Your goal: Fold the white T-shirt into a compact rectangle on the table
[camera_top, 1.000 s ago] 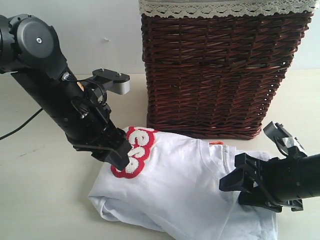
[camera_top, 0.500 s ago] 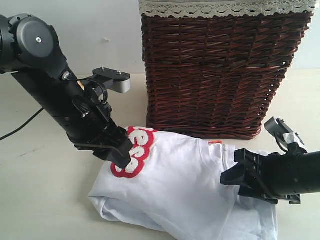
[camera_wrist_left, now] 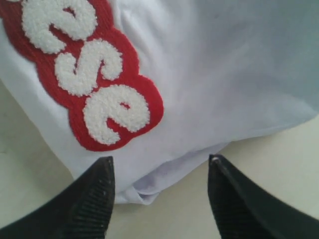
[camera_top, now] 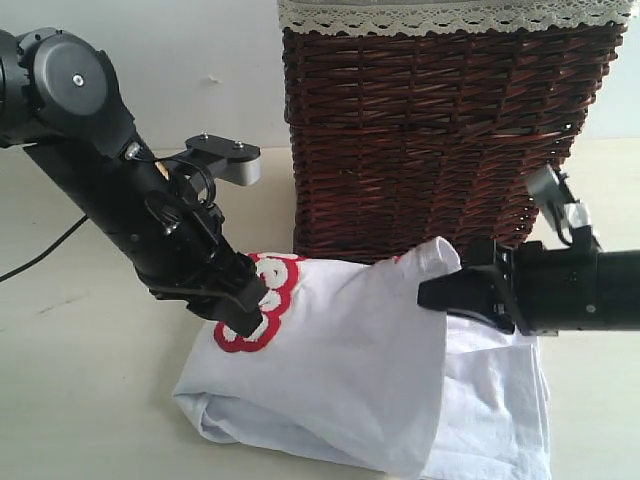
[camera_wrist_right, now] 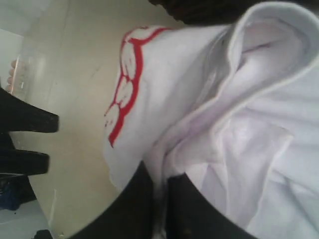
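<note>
The white T-shirt (camera_top: pixel 330 380) lies in a rumpled, partly folded heap on the pale cream counter (camera_top: pixel 80 400). One fold is pinched between the closed fingers of the right pincer (camera_top: pixel 432 292) and held up off the counter. From that pincer the cloth drapes down in a slanting sheet, with loose layers bunched beneath it. The shirt's red band (camera_wrist_left: pixel 99 84) of fuzzy white letters sits at the opposite end, just ahead of the left pincer (camera_wrist_left: pixel 160 160). That pincer's spread fingers stand on either side of a folded corner of the shirt resting on the counter.
</note>
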Robot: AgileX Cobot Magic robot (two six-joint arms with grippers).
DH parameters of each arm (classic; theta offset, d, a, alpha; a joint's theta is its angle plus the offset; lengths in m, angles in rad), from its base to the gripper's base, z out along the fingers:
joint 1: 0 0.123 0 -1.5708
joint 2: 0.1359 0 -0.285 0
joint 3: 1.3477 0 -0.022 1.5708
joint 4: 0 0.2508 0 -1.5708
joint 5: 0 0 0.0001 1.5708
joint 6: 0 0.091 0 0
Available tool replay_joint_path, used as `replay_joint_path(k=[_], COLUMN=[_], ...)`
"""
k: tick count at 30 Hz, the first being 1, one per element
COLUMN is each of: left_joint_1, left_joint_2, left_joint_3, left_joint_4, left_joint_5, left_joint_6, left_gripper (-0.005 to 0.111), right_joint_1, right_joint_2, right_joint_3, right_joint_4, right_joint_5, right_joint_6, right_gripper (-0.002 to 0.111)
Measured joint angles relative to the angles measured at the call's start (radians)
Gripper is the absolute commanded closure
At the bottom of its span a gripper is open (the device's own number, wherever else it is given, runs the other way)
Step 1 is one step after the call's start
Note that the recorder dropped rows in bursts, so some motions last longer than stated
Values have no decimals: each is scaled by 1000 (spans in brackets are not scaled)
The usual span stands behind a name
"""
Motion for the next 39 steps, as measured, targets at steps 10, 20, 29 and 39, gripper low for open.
replay_joint_path(k=[10, 20, 29, 39], left_joint_1=[0, 0, -78, -116], left_joint_2=[69, 114, 115, 214], left_joint_3=[0, 0, 55, 55], left_joint_4=[39, -57, -289, -339], left_joint_5=[0, 157, 107, -48], left_joint_6=[0, 23, 153, 157], left_gripper=[52, 62, 72, 72], right_joint_1=[0, 0, 0, 0], right_joint_2=[-323, -450, -427, -427], right_joint_3=[-2, -70, -77, -84], right_joint_4=[-158, -260, -277, -244], right_joint_5=[-183, -216, -223, -208], right_joint_6=[239, 363, 385, 385], right_gripper=[108, 108, 108, 108])
